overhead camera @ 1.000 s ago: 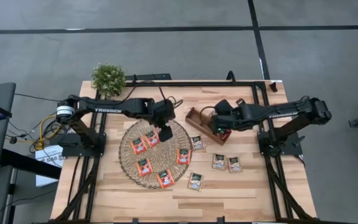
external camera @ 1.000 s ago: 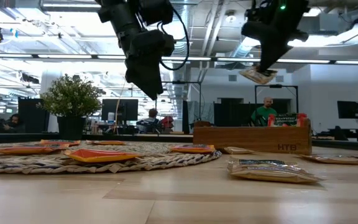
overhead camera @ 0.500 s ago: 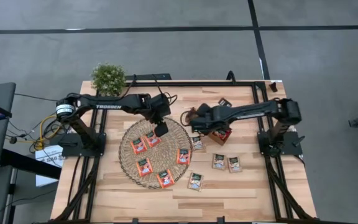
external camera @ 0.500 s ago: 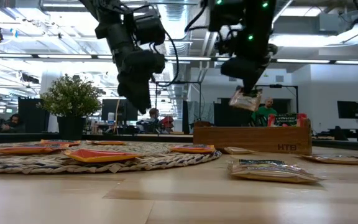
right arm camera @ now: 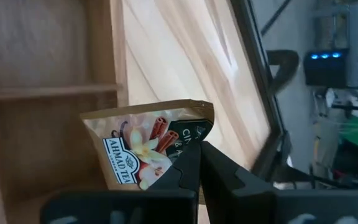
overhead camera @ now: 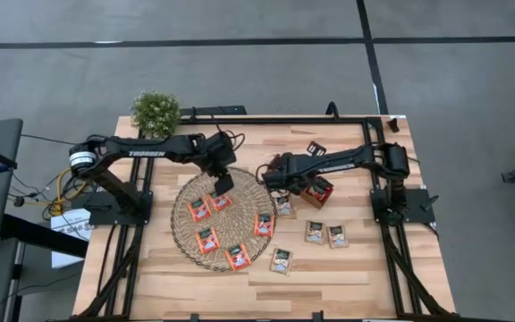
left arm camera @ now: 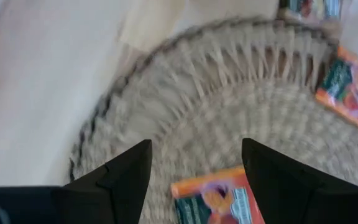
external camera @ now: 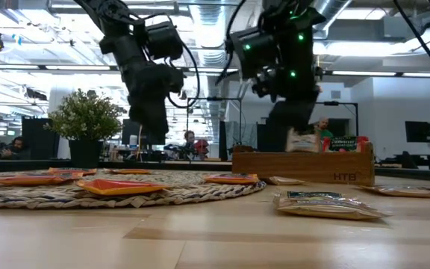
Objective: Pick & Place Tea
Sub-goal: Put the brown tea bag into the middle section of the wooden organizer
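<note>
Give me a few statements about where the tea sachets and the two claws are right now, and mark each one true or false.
1. The right claw is shut on a green-and-pale tea sachet. True.
2. The left claw is gripping a red-orange sachet. False: its fingers are open and empty, above the wicker mat.
3. Five red-orange sachets lie on the wicker mat. True.
4. The held sachet is over the wooden tray. True.
5. All the green-and-pale sachets are already in the tray. False: four still lie on the table, such as one near the mat's edge.
</note>
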Motion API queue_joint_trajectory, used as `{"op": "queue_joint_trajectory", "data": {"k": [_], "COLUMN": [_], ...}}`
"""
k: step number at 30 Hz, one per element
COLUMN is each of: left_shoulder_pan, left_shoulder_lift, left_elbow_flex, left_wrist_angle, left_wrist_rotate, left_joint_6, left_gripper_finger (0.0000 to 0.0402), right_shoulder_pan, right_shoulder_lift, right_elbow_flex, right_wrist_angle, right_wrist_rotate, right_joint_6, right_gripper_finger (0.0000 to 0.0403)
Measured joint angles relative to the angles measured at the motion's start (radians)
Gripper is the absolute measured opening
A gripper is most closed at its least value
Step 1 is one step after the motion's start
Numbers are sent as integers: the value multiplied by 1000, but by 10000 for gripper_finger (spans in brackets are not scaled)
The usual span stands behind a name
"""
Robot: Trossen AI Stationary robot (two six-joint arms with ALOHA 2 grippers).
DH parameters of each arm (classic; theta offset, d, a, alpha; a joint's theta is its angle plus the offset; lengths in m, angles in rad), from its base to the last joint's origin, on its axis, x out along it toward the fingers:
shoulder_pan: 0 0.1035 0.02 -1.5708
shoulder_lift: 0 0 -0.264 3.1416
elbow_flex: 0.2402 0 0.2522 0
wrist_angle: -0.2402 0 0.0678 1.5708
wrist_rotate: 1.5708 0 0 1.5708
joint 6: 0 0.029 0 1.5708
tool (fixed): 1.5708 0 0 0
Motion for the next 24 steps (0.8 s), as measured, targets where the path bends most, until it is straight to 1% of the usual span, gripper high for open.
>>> {"op": "queue_joint_trajectory", "data": {"k": [7, 14, 24], "left_shoulder_pan": [16, 16, 16], "left_shoulder_lift": [-38, -37, -37], "left_elbow_flex": [-1, 0, 0], "left_wrist_angle": [8, 13, 13], "left_wrist_rotate": [9, 7, 7], "left_joint_6": [14, 29, 44], "left_gripper_finger": [241, 241, 241], "right_shoulder_pan": [6, -14, -24], "right_shoulder_lift": [8, 9, 54], "right_elbow_flex": [0, -6, -2], "right_wrist_angle": [43, 43, 54], "right_wrist_rotate": [-4, -4, -4], "right_joint_6": [24, 28, 23], "right_gripper_finger": [0, 0, 0]}}
